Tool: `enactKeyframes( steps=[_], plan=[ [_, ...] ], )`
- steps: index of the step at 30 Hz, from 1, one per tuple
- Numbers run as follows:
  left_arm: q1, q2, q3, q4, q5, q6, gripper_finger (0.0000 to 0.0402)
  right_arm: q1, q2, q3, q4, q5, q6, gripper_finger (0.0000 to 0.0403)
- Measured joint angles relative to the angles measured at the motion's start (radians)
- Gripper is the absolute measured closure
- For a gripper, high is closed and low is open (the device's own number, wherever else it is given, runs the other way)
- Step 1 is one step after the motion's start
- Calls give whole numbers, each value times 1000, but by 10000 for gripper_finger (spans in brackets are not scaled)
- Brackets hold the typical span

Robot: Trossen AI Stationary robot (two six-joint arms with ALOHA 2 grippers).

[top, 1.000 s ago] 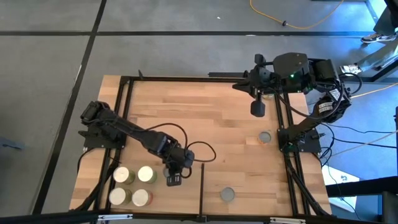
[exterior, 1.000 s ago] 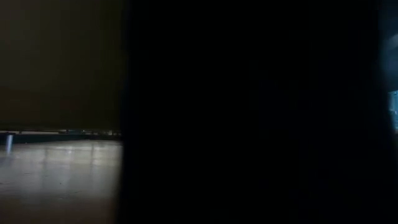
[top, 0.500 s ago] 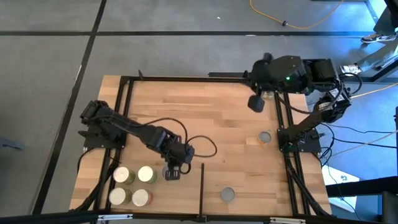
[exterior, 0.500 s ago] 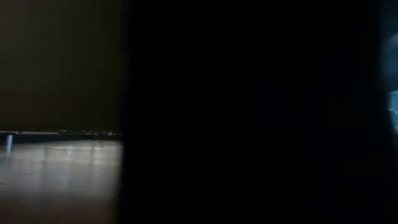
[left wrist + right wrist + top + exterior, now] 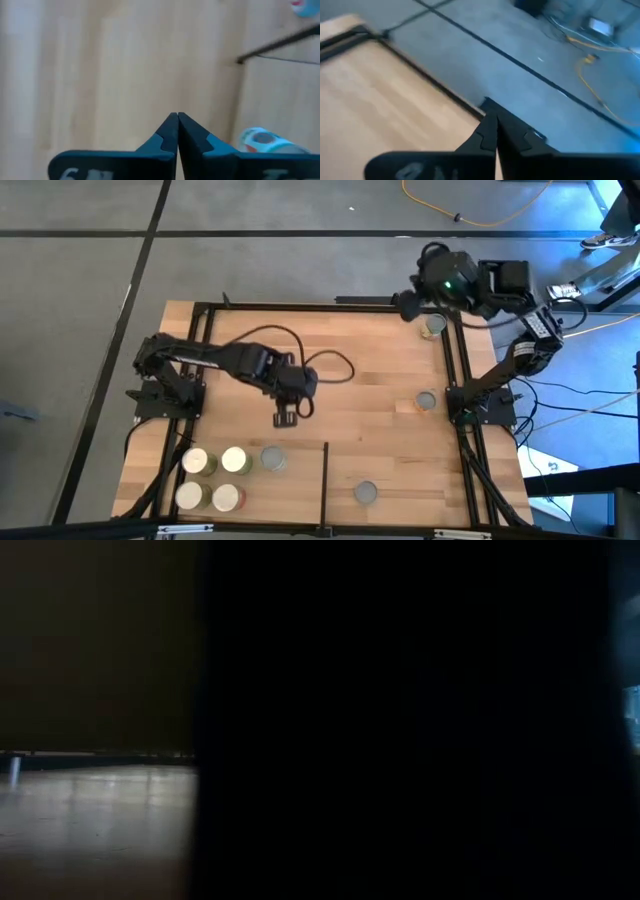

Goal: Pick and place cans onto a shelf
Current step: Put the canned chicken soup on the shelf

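Left gripper (image 5: 285, 418), fingers together and empty, is hovering mid-counter; nearest loose can (image 5: 366, 493) is standing beside the group of cans, left of the divider strip (image 5: 325, 483).

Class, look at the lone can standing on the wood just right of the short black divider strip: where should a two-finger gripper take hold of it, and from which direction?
Grip the can across its curved side wall, coming straight down from above. Its round silver top faces up, so it stands upright, and bare wood surrounds it. The divider strip stands clear to its left, so fingers probably fit either side.
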State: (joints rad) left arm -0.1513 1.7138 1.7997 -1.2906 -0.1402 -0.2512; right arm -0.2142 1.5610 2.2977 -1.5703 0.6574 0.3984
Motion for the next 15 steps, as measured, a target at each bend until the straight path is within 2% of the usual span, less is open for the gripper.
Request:
enactKeyframes(
  steps=[3, 7, 15],
  plan=[
    [32, 0, 46, -57, -59, 15, 402, -98, 0, -61, 0, -9, 37, 401],
    [81, 0, 103, -124, -136, 46, 402, -214, 0, -167, 0, -91, 80, 401],
    [215, -24, 132, -156, -141, 185, 402, -378, 1, -436, -1, -259, 183, 398]
  ],
)
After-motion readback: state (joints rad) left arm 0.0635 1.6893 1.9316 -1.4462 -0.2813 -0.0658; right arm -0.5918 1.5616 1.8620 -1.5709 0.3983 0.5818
